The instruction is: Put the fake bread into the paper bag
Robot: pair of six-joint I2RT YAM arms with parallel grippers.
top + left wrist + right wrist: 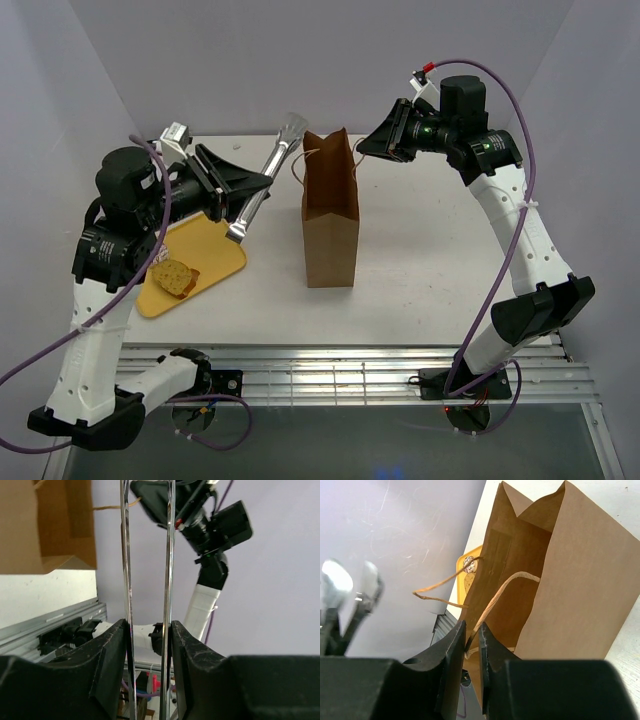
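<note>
Two grips hold: left claw clamps steel tongs, right claw pinches a handle of the tall brown paper bag, upright, mouth up.

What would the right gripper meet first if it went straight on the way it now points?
The paper bag: the right gripper is pinching one of its handles, and the bag's open top lies directly ahead of it. The tongs sit off to one side, likely outside that line.

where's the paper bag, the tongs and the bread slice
paper bag (331, 230): top view, middle of its broad side
tongs (260, 190): top view, middle of the metal arms
bread slice (172, 277): top view, its top face
</note>
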